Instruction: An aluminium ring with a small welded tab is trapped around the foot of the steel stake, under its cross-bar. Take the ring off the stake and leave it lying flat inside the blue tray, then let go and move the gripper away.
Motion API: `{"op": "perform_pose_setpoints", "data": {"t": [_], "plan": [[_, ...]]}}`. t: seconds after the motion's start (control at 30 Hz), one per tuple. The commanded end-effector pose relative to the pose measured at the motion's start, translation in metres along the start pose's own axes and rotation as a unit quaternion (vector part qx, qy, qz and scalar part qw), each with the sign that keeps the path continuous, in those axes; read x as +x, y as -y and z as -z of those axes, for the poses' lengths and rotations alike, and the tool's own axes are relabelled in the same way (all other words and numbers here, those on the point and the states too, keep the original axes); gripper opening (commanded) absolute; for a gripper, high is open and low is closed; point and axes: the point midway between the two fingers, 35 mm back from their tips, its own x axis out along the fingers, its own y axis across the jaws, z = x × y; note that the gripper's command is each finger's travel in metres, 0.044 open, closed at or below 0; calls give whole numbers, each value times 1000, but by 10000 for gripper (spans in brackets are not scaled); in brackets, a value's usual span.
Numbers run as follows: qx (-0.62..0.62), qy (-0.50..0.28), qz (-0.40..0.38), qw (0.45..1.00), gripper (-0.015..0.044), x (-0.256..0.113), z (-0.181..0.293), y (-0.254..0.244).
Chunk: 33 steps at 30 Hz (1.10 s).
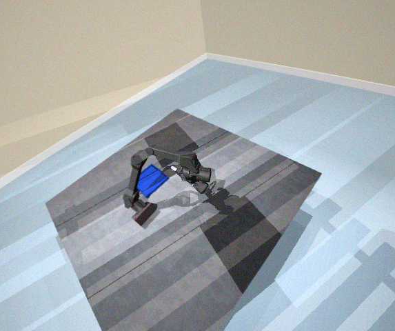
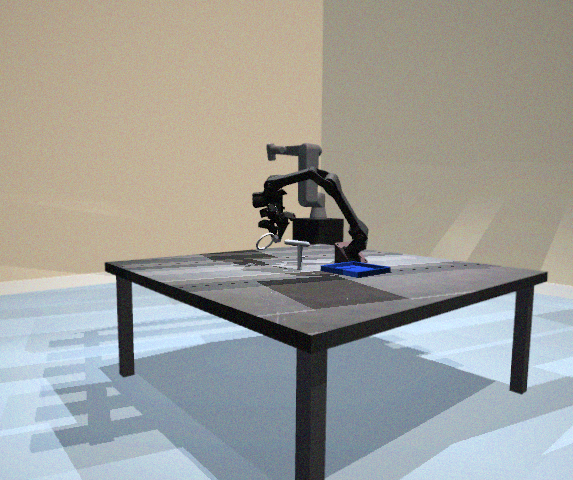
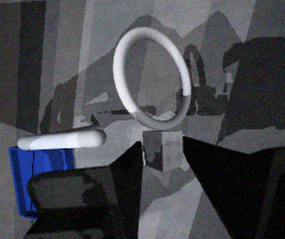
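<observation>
My gripper (image 2: 277, 238) (image 3: 160, 143) is shut on the small square tab (image 3: 169, 149) of the ring. The pale ring (image 2: 257, 244) (image 3: 120, 75) hangs from it in the air, steeply tilted. It is clear of the stake, with nothing through its hole. The steel stake (image 2: 299, 258) stands upright on the table, to the right of the ring in the exterior view. Its cross-bar (image 1: 173, 167) (image 2: 296, 242) (image 3: 63, 139) lies left of the fingers in the wrist view. The blue tray (image 1: 158, 186) (image 2: 340, 271) (image 3: 15, 179) lies beyond the bar, partly hidden there. In the top view the arm hides the fingertips.
The arm's reddish base (image 1: 145, 215) stands on the table (image 1: 147, 270) (image 2: 214, 304), close to the tray. The stake stands between the ring and the tray in the exterior view. A grey arm (image 2: 308, 178) stands on a black block (image 2: 317, 230) behind the table.
</observation>
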Motion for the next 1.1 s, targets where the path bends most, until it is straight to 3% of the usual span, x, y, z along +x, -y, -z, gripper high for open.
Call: {"op": "perform_pose_setpoints", "data": {"t": [0.0, 1.07], "plan": [[2, 5, 0, 1000, 0, -1, -8, 0], [0, 6, -3, 1000, 0, 12, -50, -4]]}}
